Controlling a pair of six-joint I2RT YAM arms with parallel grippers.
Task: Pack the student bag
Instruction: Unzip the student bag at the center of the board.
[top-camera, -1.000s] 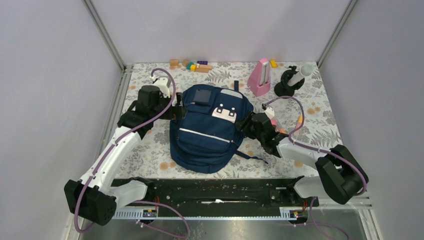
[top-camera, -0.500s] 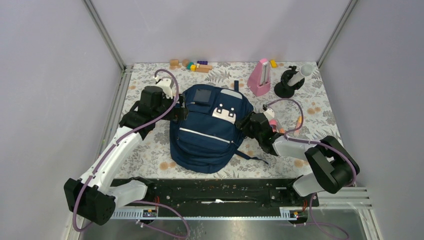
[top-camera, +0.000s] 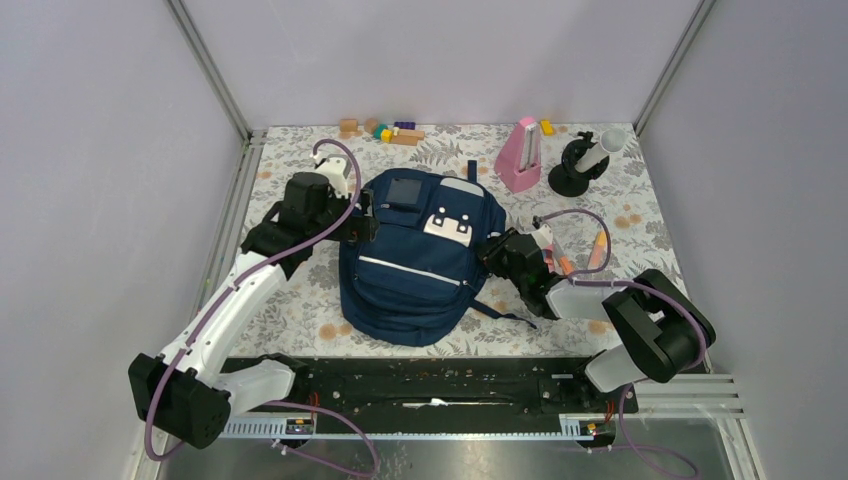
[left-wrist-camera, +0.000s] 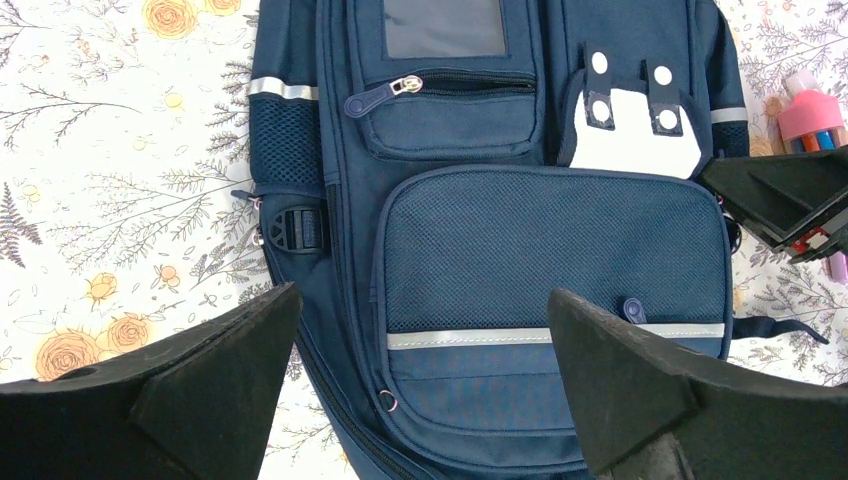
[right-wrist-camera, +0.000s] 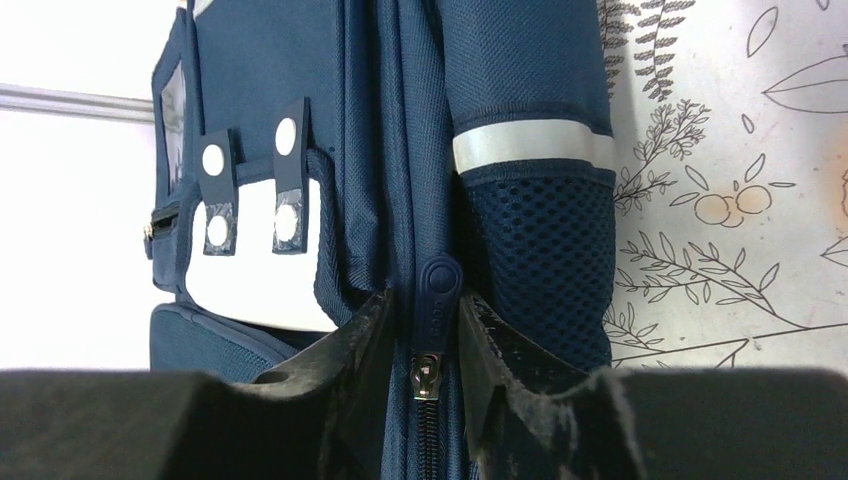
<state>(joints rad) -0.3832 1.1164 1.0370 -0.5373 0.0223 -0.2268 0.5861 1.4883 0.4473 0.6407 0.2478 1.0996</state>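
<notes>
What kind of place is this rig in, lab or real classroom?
Likely a lab test cell: bare grey walls with metal corner posts, floral table cover, and staged props, toy blocks and pink metronome, near the student bag.

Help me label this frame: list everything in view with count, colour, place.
student bag: one, navy with white patch, table centre
zip pull: one, navy, bag's right side
wedge-shaped box: one, pink, beyond the bag, right
stand: one, black with white top, far right
blocks: several, mixed colours, far edge
pens: a few, pink and orange, right of bag
tablecloth: one, floral, under everything
left gripper: one, black, open, at bag's left side
right gripper: one, black, fingers flanking zip pull
</notes>
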